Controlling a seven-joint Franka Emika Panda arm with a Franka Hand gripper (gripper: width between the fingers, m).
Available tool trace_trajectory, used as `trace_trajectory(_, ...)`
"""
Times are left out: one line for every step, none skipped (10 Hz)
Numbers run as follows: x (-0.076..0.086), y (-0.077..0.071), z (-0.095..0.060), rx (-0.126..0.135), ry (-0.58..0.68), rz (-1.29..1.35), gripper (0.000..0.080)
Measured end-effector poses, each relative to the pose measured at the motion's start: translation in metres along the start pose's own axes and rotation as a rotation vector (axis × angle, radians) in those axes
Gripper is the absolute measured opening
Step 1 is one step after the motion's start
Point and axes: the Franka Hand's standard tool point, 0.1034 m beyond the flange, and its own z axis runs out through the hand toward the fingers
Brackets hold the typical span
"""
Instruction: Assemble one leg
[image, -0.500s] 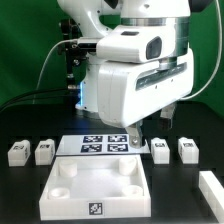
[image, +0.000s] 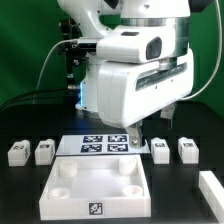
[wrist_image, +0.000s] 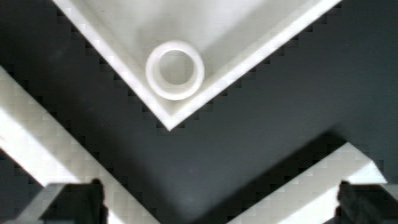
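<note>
Several legs, small white blocks with tags, stand in a row on the black table: two at the exterior view's left (image: 17, 153) (image: 44, 151) and two at its right (image: 160, 149) (image: 187, 150). The large flat white square piece (image: 96, 186) with round corner sockets lies in front. My gripper (image: 135, 142) hangs well above the table and the parts on it, and touches none of them. In the wrist view the gripper (wrist_image: 217, 205) is open and empty, with its fingers (wrist_image: 71, 200) far apart. A corner socket (wrist_image: 175, 70) of the square piece shows beyond it.
Another white part (image: 212, 190) lies at the exterior view's lower right edge. Cables and a dark stand sit behind the arm at the back. White bands (wrist_image: 338, 160) cross the wrist view on both sides; I cannot tell what they are.
</note>
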Motion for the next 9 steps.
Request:
trace_trajectory(0.0, 0.0, 0.0001, 0.0, 0.0, 0.0, 0.065)
trace_trajectory(0.0, 0.0, 0.0002, 0.0, 0.0, 0.0, 0.065)
trace_trajectory(0.0, -0.0001, 0.0002, 0.0, 0.0, 0.0, 0.065)
trace_trajectory(-0.0001, -0.0001, 0.0003, 0.0, 0.0, 0.0, 0.065)
trace_trajectory(-0.0001, -0.0001, 0.0004, 0.001, 0.0, 0.0, 0.065)
trace_trajectory(-0.0001, -0.0001, 0.0004, 0.001, 0.0, 0.0, 0.065)
trace_trajectory(-0.0001, -0.0001, 0.0005, 0.001, -0.001, 0.0, 0.065)
trace_trajectory(-0.0001, -0.0002, 0.0005, 0.001, -0.001, 0.0, 0.065)
trace_trajectory(-0.0001, -0.0002, 0.0006, 0.001, -0.001, -0.002, 0.065)
